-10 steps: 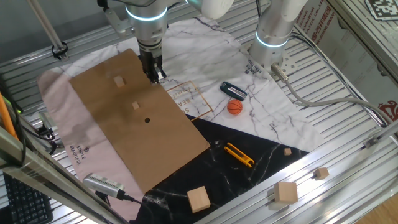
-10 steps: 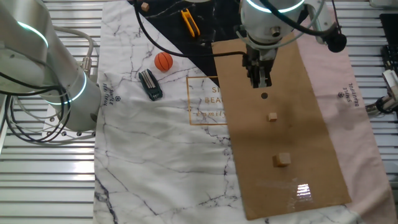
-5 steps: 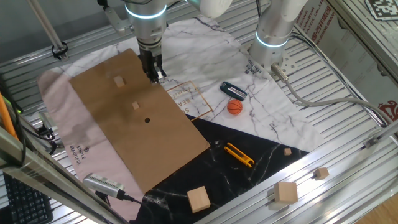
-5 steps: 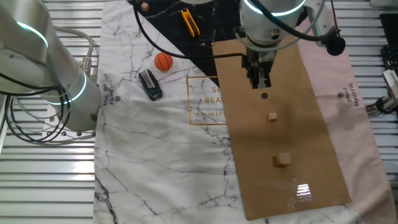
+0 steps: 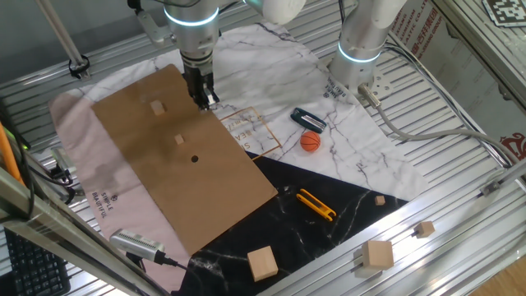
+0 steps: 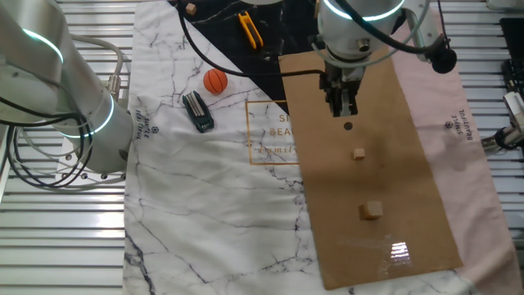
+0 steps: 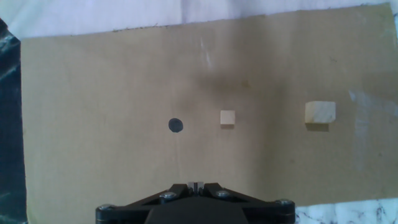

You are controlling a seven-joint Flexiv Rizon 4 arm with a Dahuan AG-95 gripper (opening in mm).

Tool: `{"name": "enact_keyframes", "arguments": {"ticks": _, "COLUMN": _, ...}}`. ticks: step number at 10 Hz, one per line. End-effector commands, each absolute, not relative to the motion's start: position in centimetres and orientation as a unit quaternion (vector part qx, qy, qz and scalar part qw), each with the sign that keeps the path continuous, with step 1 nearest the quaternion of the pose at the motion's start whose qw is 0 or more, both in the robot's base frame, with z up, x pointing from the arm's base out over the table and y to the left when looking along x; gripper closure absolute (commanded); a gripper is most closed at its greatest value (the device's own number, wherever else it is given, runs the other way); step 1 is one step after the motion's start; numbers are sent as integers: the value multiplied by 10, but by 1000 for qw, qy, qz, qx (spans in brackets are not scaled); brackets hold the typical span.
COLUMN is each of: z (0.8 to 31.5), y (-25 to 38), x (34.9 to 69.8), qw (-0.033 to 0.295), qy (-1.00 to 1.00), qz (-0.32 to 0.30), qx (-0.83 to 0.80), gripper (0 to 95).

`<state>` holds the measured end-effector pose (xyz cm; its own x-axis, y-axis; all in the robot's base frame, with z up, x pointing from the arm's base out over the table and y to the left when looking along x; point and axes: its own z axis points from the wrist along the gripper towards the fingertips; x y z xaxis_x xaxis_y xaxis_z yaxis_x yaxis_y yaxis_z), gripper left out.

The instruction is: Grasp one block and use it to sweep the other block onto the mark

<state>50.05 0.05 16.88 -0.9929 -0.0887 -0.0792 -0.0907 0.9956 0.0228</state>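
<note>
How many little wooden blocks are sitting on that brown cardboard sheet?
2. One small block lies right beside the black dot; a somewhat larger block sits farther along the cardboard, away from the dot. None look hidden; other wooden cubes lie off the cardboard.

The arm reaches down from the top of both fixed views, its last segment pointing straight at the counter and ringed by a glowing cyan band. The dark pincer (image 5: 204, 97) hangs vertically below it, above the surface and gripping nothing. In the other fixed view the pincer (image 6: 341, 106) shows 2 narrow fingers side by side with almost no gap. In the hand view the pincer (image 7: 196, 185) appears only at the bottom edge, its tips drawn together at the centre.
</note>
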Motion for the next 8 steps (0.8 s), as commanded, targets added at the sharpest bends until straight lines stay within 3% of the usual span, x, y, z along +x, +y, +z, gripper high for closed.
{"name": "enact_keyframes", "arguments": {"ticks": 1, "z": 168, "y": 2, "x": 500, "qw": 39, "qy": 998, "qz": 14, "qx": -48, "gripper": 950}}
{"name": "enact_keyframes", "arguments": {"ticks": 5, "z": 157, "y": -24, "x": 502, "qw": 41, "qy": 992, "qz": 13, "qx": -116, "gripper": 950}}
{"name": "enact_keyframes", "arguments": {"ticks": 8, "z": 135, "y": -81, "x": 513, "qw": 41, "qy": 984, "qz": 9, "qx": -172, "gripper": 950}}
